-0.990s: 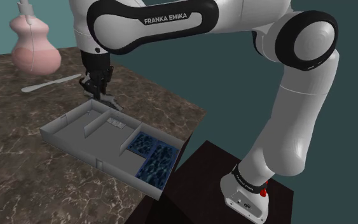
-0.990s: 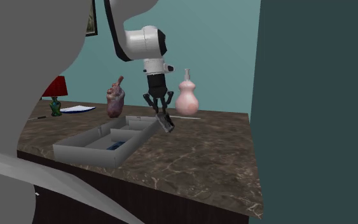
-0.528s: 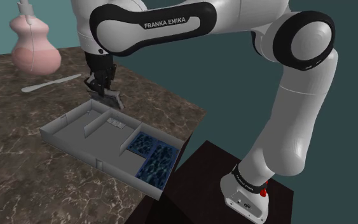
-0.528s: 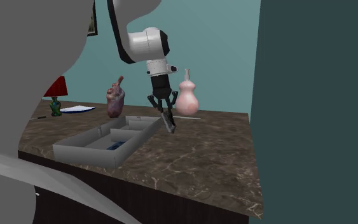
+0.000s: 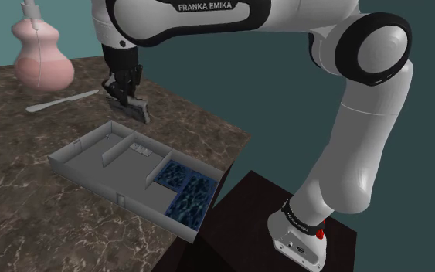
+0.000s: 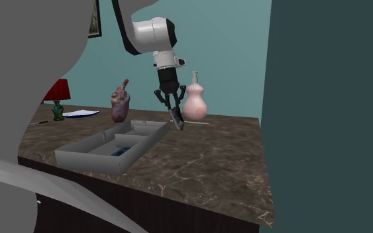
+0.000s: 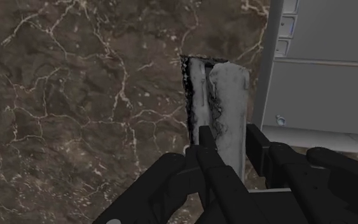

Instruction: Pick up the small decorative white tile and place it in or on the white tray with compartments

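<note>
Clamping the tile (image 7: 219,108) btw its two black fingers (image 7: 204,147), the gripper (image 7: 229,135) is narrowed onto it, pads against both sides. The tile is a pale grey-white slab w/ dark smudged edges, held on edge and clear of the counter (image 7: 75,95), which is dark brown marble w/ light veins. In the wrist view the tile hangs over bare marble just beside the tray (image 7: 323,83), outside its wall, not over a compt. In the shoulder view the gripper (image 5: 136,108) hangs off the white arm just past the tray's far corner, w/ the tile (image 5: 141,114) slanting down from the fingers. The tray (image 5: 92,171) shows grey, w/ low walls and several compts; a blue patterned inlay (image 5: 186,185) lies in the compts at the end nearest the stand (image 5: 246,202), and small pale squares (image 5: 140,145) sit in a narrow compt on the far side. Beyond the tray on the counter lies a pale flat utensil (image 5: 61,101), and further back stands a pink vase (image 5: 42,58). In the second exterior view the tile (image 6: 177,122) is in the air to the right of the tray's far end, in front of the vase. A mottled ornament (image 6: 120,106) and a red lamp (image 6: 59,93) stand further toward that view's left, against the teal wall (image 6: 231,53).
</note>
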Tool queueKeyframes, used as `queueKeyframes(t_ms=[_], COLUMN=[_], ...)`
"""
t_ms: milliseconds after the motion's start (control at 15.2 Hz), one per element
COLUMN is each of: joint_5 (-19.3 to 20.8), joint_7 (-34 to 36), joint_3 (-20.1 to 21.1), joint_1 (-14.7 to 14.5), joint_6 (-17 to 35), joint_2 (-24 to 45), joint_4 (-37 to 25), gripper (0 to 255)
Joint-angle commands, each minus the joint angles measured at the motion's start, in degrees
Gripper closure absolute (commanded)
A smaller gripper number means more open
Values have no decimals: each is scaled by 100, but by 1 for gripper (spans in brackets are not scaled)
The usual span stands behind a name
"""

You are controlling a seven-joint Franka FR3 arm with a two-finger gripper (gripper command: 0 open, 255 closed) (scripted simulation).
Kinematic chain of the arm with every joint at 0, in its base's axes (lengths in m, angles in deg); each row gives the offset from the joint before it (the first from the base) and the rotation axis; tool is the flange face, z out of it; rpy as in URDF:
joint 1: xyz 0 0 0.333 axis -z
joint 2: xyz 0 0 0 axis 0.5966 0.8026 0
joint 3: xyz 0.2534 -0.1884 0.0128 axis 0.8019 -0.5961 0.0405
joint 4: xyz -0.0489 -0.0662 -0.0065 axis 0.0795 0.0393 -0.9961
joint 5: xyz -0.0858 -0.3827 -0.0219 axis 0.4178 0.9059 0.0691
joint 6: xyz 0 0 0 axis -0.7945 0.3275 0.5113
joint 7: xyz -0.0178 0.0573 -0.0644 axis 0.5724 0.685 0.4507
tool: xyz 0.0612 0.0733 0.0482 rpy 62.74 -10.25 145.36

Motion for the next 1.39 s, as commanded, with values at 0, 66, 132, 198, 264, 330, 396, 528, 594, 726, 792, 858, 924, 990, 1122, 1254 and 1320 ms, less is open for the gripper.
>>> queueKeyframes(t_ms=[0,66,132,198,264,330,396,528,594,726,792,858,924,990,1122,1254,1320], joint_5=[-17,-23,-29,-34,-38,-42,-44,-47,-47,-45,-43,-100,-156,-214,-330,-448,-507], joint_7=[-40,-54,-69,-83,-96,-110,-123,-149,-162,-187,-195,-120,-46,27,171,316,389], joint_3=[4,7,10,12,15,17,19,23,25,29,30,69,108,147,225,304,346], joint_1=[-3,-7,-12,-17,-23,-29,-36,-51,-59,-78,-86,-98,-113,-132,-180,-240,-273], joint_6=[-154,-227,-300,-374,-448,-523,-599,-754,-832,-992,-1050,-1012,-980,-955,-921,-907,-906], joint_2=[-17,-23,-27,-30,-32,-32,-31,-24,-17,0,8,-170,-341,-506,-820,-1113,-1253], joint_4=[-142,-211,-281,-354,-428,-504,-583,-747,-832,-1011,-1078,-857,-651,-458,-107,203,343], gripper=[255,255,255,255,255,255,255,255,255,255,255,255,255,255,255,255,255])
